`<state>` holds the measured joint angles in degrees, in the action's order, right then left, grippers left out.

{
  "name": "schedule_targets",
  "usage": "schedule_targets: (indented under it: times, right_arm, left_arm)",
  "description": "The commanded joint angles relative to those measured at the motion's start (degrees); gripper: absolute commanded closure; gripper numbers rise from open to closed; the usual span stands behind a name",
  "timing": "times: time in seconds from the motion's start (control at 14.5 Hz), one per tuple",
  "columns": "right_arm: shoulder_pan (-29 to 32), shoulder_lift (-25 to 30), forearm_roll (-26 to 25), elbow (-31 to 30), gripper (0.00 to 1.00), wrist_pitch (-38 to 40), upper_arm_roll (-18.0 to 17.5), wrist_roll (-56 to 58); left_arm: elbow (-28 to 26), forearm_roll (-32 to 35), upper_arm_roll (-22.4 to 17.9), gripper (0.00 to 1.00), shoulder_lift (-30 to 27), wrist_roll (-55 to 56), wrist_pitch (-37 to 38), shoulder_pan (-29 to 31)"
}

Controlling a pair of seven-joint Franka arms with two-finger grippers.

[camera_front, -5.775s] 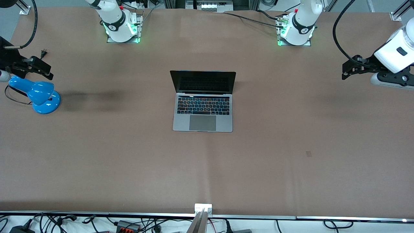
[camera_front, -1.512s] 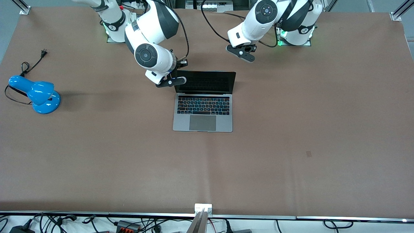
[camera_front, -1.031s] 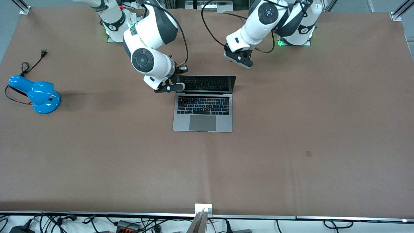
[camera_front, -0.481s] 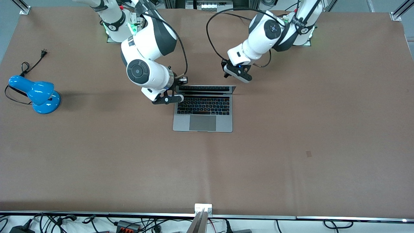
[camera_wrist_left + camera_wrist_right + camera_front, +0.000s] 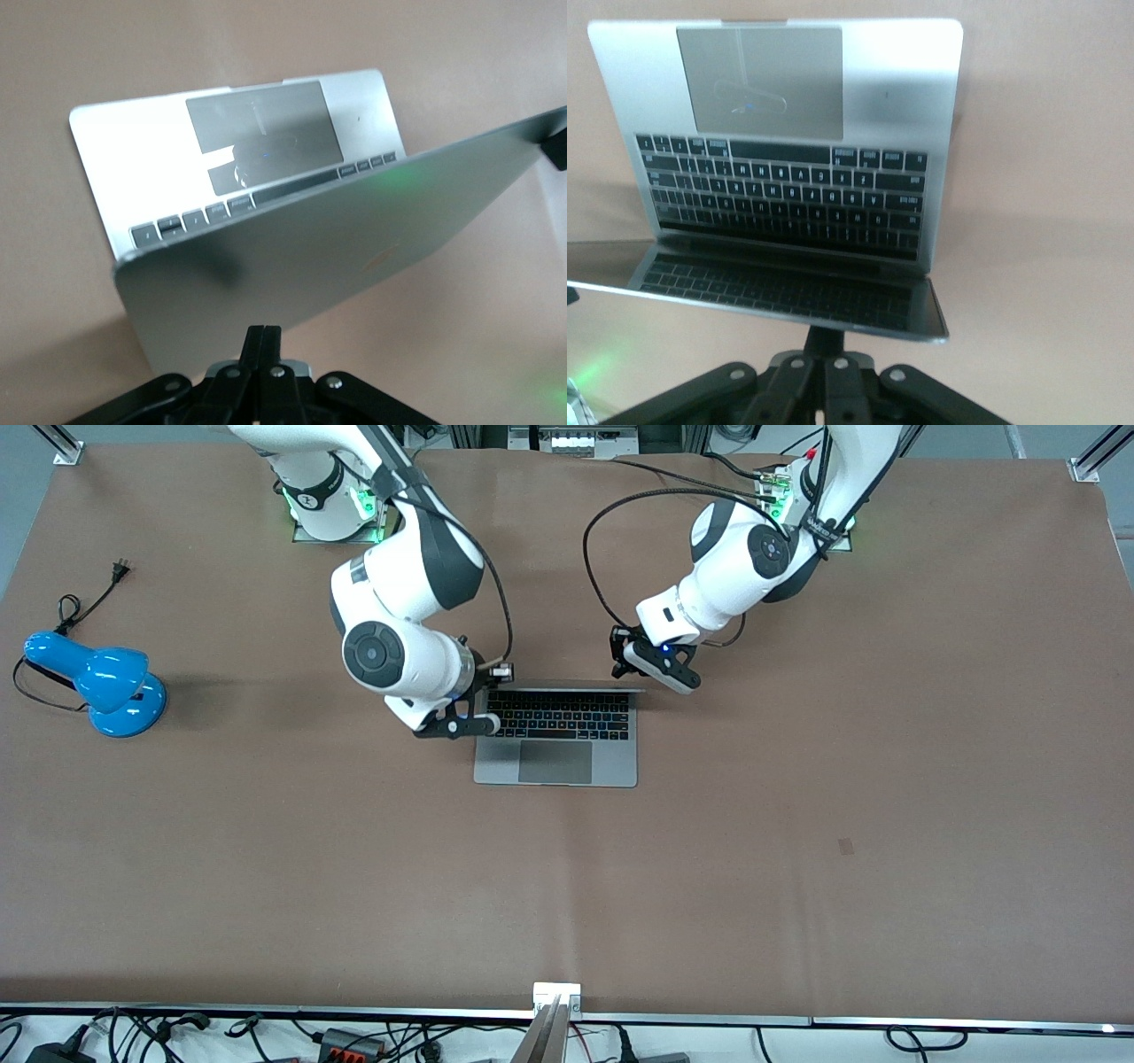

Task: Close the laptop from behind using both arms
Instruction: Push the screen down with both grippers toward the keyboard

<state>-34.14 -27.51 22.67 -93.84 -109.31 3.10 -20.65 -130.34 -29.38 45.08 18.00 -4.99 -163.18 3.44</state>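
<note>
Both end effectors sit at the laptop (image 5: pixel 556 735) lid, one per top corner. Right end effector (image 5: pixel 456 724) is at the lid corner toward the right arm's end of the table (image 5: pixel 797 850); its fingers (image 5: pixel 824 350) are pinched together w/ no gap, nothing between them, tips right at the lid's top edge. Left end effector (image 5: pixel 651 664) is at the corner toward the left arm's end; fingers (image 5: pixel 263 341) likewise pressed together, tips against the lid's outer face near its edge.

Laptop is mid-table, base flat, trackpad edge nearest the front camera. Lid is about upright, partly shut: front view shows it only as a thin silver strip along the keyboard's top row. Left wrist view shows the grey lid back (image 5: pixel 354 257) hiding most of the keys, w/ only one key row and the trackpad (image 5: pixel 261 124) visible past its edge. Right wrist view shows the keyboard (image 5: pixel 784 190) and its mirror image in the dark screen (image 5: pixel 780 288).

Blue desk lamp (image 5: pixel 97 682) lies well apart, at the right arm's end of the table, w/ its black cord (image 5: pixel 84 598) trailing toward the robots' bases.
</note>
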Motion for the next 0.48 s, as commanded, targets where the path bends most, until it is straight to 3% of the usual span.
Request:
schedule_targets:
  times: [0.0, 0.41]
  right_arm:
    - [1.0, -5.5, 0.5, 6.4, 1.0, 0.2, -0.1, 0.1]
    - [1.0, -11.8, 0.1, 8.9, 1.0, -5.1, 0.9, 0.3]
  left_arm:
    - [3.6, -0.8, -0.2, 0.99, 4.2, -3.4, -0.2, 0.1]
    - [8.6, -0.6, -2.2, 0.99, 11.7, -4.9, -0.3, -0.1]
